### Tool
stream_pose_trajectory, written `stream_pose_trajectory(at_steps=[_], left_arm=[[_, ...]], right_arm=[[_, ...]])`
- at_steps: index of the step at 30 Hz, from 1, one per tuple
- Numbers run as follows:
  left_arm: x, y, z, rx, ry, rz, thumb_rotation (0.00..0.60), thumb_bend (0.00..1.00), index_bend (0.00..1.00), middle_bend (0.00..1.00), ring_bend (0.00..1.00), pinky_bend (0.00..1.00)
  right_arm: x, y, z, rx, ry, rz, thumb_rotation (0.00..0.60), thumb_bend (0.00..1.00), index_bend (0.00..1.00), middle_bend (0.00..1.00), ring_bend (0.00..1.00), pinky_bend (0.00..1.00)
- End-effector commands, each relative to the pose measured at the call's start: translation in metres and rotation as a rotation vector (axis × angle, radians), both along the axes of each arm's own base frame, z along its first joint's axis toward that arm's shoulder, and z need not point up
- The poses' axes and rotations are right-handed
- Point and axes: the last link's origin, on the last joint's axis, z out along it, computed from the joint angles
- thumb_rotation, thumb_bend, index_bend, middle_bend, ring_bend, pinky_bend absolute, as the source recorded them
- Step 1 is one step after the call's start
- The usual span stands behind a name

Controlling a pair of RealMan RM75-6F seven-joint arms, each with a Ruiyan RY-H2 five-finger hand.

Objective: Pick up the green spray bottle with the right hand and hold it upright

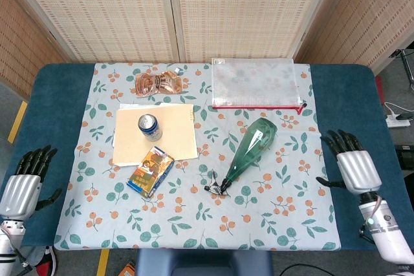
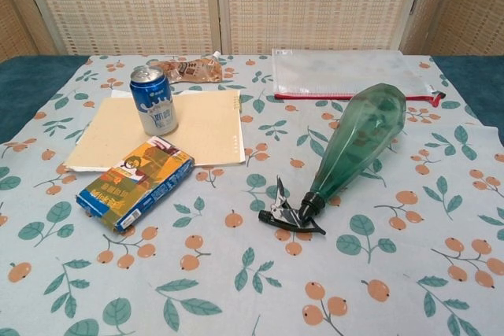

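In the head view, the green spray bottle (image 1: 251, 151) is seen lying on its side on the patterned cloth (image 1: 194, 224), a translucent green plastic cone with its wide base pointing toward the far right and its black trigger nozzle toward the near edge; no label is showing on its body. The right hand (image 1: 351, 163) is being held palm down over the blue table (image 1: 352, 95) at the cloth's right edge, well apart from the bottle, its dark fingers spread and nothing held. The left hand (image 1: 24, 181) is lying likewise at the left side, fingers apart and empty. A blue and white metal can (image 1: 150, 127) is standing upright on a flat cream paper folder (image 1: 169, 132), and a glossy printed packet (image 1: 150, 170) is resting just beside the folder's near edge. A crinkled orange pouch (image 1: 157, 83) and a clear mesh zip bag (image 1: 257, 83) with a red edge are lying at the far side. In the chest view, neither hand is shown. The bottle (image 2: 356, 145) is seen as faceted and smooth, tapering to the black nozzle. The can (image 2: 153, 100) is bearing white writing that cannot be read, and the packet (image 2: 136, 181) is showing a printed picture in yellow and blue. The cloth (image 2: 236, 297) is printed with green leaves and orange fruit.
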Motion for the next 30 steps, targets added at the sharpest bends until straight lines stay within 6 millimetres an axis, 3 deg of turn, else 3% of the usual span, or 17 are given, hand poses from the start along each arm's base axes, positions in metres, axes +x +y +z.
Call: stream_pose_trajectory(at_steps=[1, 3, 7, 12, 18, 24, 30], left_arm=[[0.0, -0.001, 0.0, -0.002, 0.002, 0.0, 0.6, 0.23, 0.0, 0.0, 0.0, 0.0], [0.0, -0.001, -0.001, -0.002, 0.001, 0.003, 0.6, 0.23, 0.0, 0.0, 0.0, 0.0], [0.0, 0.0, 0.0, 0.0, 0.0, 0.004, 0.6, 0.23, 0.0, 0.0, 0.0, 0.0], [-0.004, -0.001, 0.002, 0.005, -0.02, 0.026, 0.6, 0.23, 0.0, 0.0, 0.0, 0.0], [-0.006, -0.002, 0.005, 0.005, -0.028, 0.024, 0.6, 0.23, 0.0, 0.0, 0.0, 0.0], [-0.006, -0.003, 0.004, -0.001, -0.029, 0.022, 0.6, 0.23, 0.0, 0.0, 0.0, 0.0], [-0.005, -0.003, 0.004, -0.003, -0.031, 0.025, 0.6, 0.23, 0.0, 0.0, 0.0, 0.0]], right_arm=[[0.075, -0.058, -0.011, 0.047, 0.082, 0.314, 0.6, 0.0, 0.26, 0.16, 0.0, 0.15], [0.111, -0.076, -0.023, 0.106, 0.052, 0.413, 0.6, 0.0, 0.3, 0.2, 0.01, 0.2], [0.16, -0.096, -0.058, 0.212, 0.115, 0.581, 0.6, 0.0, 0.34, 0.22, 0.04, 0.23], [0.189, -0.101, -0.098, 0.306, 0.264, 0.715, 0.6, 0.0, 0.36, 0.22, 0.04, 0.24], [0.194, -0.098, -0.118, 0.388, 0.485, 0.818, 0.6, 0.0, 0.34, 0.23, 0.04, 0.24], [0.189, -0.1, -0.112, 0.407, 0.586, 0.821, 0.6, 0.0, 0.36, 0.25, 0.04, 0.24], [0.171, -0.101, -0.105, 0.423, 0.681, 0.781, 0.6, 0.0, 0.37, 0.27, 0.04, 0.24]])
